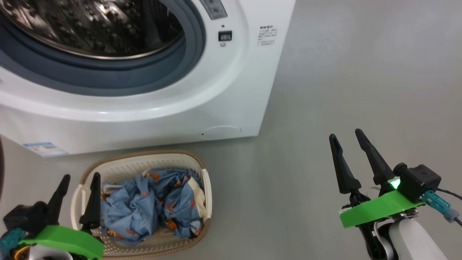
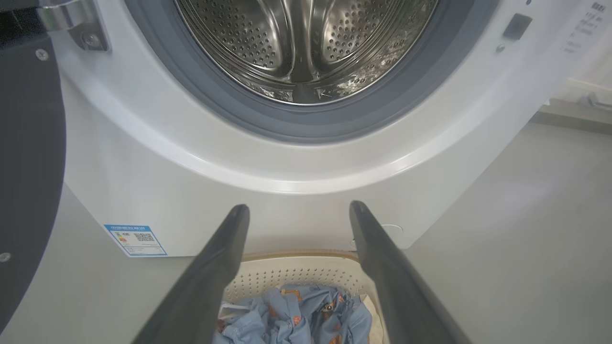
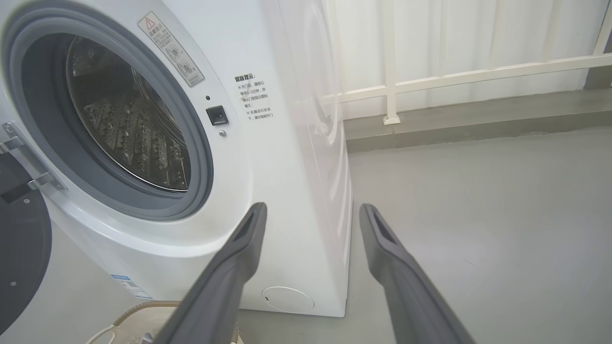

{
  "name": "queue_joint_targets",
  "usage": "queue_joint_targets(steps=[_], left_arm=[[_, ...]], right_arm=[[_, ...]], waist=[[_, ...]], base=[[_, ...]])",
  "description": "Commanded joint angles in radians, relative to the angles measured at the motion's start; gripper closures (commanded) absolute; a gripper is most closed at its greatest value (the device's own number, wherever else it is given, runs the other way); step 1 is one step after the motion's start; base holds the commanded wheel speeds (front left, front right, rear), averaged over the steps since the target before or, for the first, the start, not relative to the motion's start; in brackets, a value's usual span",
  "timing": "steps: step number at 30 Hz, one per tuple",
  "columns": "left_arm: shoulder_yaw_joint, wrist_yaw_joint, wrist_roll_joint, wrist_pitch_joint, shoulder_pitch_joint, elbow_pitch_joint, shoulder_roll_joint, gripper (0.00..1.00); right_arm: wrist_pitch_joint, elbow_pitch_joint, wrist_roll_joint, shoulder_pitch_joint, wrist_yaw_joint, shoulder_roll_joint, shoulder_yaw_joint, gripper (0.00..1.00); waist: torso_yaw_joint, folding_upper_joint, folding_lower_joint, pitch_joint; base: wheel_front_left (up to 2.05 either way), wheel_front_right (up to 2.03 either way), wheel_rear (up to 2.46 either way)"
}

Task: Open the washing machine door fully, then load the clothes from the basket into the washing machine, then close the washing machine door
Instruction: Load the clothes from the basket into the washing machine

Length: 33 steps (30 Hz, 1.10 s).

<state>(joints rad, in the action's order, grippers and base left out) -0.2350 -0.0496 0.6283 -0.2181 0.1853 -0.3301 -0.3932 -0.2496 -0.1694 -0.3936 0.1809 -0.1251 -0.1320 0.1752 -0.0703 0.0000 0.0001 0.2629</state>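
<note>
The white washing machine [image 1: 216,90] stands with its steel drum [image 2: 306,43] exposed. Its black door [image 2: 28,167] is swung open to the left, also at the left edge of the right wrist view as the door [image 3: 19,258]. On the floor in front sits the cream basket [image 1: 202,169], holding the blue bear-print clothes [image 1: 151,202], the same clothes [image 2: 296,315] showing between my left fingers. My left gripper [image 1: 81,178] hangs open over the basket's left rim, empty. My right gripper [image 1: 346,135] is open and empty over bare floor to the right.
Grey floor [image 1: 343,79] spreads to the right of the machine. A white railing [image 3: 454,76] and a low ledge run along the far wall. A blue label [image 1: 45,148] marks the machine's lower front, and a round cap [image 3: 287,300] sits near its corner.
</note>
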Motion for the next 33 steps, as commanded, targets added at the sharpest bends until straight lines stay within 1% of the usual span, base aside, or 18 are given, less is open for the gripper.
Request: queue_joint_targets(steps=[1,6,11,18,26,33], left_arm=[[0.03,-0.008,-0.006,0.004,0.049,-0.008,-0.035,0.0],[0.0,-0.03,-0.017,0.02,0.105,-0.109,-0.042,0.0],[-0.026,-0.05,-0.011,0.04,0.168,-0.247,-0.036,0.0],[-0.103,-0.072,-0.028,0.09,0.25,-0.442,-0.033,0.0],[-0.173,-0.08,-0.041,0.133,0.345,-0.614,-0.055,0.0],[-0.222,-0.081,-0.042,0.166,0.424,-0.693,-0.079,0.0]], right_arm=[[-0.012,0.031,0.019,0.03,-0.006,0.004,0.013,0.0],[-0.012,0.041,0.04,0.062,-0.006,0.026,0.014,0.0],[-0.012,0.049,0.056,0.091,-0.006,0.047,0.017,0.0],[-0.012,0.057,0.069,0.113,-0.006,0.069,0.024,0.0],[-0.012,0.075,0.072,0.137,-0.006,0.08,0.033,0.0],[-0.012,0.095,0.04,0.152,-0.006,0.081,0.049,0.0]], waist=[[-0.023,0.0,-0.0001,0.073],[-0.045,0.0,-0.0001,0.147],[-0.071,0.0,-0.0001,0.21],[-0.105,0.0,-0.0001,0.278],[-0.147,0.0,-0.0001,0.363],[-0.179,0.0,-0.0001,0.429]], base=[[0.0,0.0,0.0],[0.0,0.0,0.0],[0.0,0.0,0.0],[0.0,0.0,0.0],[0.0,0.0,0.0],[0.0,0.0,0.0]])
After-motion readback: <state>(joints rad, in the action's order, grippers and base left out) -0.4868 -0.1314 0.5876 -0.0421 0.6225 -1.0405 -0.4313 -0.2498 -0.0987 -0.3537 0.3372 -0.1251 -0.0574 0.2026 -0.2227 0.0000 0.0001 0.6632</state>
